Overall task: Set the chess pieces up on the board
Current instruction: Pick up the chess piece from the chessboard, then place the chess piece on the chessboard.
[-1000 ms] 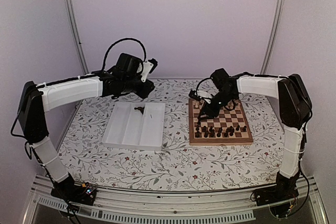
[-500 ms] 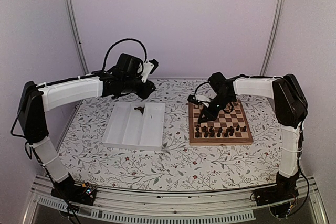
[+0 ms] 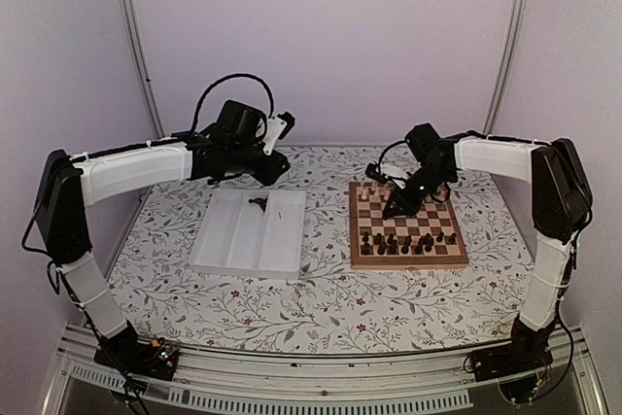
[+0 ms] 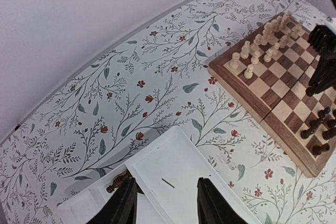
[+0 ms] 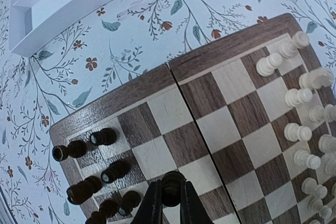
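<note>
The board [image 3: 408, 261] lies right of centre, with several dark chess pieces [image 3: 403, 240] standing in its near rows. My right gripper [image 3: 394, 209] hangs over the board's left half. In the right wrist view it [image 5: 172, 203] is shut on a dark piece [image 5: 172, 187] above the squares, beside other dark pieces [image 5: 100, 137]. My left gripper [image 3: 274, 170] is open and empty above the far end of the white tray [image 3: 248, 240]. In the left wrist view [image 4: 167, 203] one dark piece [image 4: 119, 182] lies in the tray by the left finger.
Pale wooden pieces [image 4: 262, 45] stand in the board's far rows, also in the right wrist view [image 5: 304, 129]. The tray [image 4: 178, 177] has long compartments with raised dividers. The floral tablecloth [image 3: 321, 298] covers the table. White walls and metal posts enclose the back.
My right arm has swung to the right and its gripper has shifted slightly right over the board, now holding the dark piece. The left arm has barely moved.
</note>
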Controlling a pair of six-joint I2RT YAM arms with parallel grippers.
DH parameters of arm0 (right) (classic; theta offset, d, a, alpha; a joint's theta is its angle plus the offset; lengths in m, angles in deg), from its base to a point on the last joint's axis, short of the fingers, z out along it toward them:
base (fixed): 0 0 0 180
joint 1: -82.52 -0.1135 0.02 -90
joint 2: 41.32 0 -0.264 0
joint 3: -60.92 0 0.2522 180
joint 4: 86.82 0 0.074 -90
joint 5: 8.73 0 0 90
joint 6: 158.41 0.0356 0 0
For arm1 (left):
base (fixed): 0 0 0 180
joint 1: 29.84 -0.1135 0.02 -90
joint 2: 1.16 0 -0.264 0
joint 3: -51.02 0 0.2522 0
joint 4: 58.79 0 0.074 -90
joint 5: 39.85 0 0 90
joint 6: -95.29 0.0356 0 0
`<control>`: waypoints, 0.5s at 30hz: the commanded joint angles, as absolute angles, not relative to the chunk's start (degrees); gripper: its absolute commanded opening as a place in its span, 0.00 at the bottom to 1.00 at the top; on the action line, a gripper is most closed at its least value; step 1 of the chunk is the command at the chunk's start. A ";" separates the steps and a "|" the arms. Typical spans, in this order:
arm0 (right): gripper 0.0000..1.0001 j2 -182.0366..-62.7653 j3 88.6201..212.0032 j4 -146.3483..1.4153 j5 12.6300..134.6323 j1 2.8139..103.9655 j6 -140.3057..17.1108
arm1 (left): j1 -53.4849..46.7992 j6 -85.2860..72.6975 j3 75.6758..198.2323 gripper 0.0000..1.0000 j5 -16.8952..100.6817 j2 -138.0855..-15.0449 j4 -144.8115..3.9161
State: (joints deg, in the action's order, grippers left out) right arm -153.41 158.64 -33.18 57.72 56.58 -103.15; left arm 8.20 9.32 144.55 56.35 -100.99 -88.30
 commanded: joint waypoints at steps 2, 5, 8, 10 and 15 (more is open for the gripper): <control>0.08 -147.43 154.07 -31.30 58.73 59.22 -104.84 | 8.54 9.72 146.56 0.42 55.32 -101.84 -89.29; 0.08 -145.68 152.24 -30.16 59.29 59.46 -105.94 | 8.61 9.90 146.69 0.42 55.17 -102.01 -89.50; 0.09 -144.64 151.05 -28.75 58.98 59.55 -106.99 | 8.78 9.97 146.83 0.42 55.15 -102.14 -89.80; 0.09 -144.56 150.81 -27.87 58.65 59.54 -107.55 | 8.91 10.08 146.95 0.42 55.01 -102.30 -89.95; 0.09 -145.57 150.62 -26.53 57.77 59.48 -108.30 | 9.18 10.30 147.23 0.42 55.11 -102.70 -90.39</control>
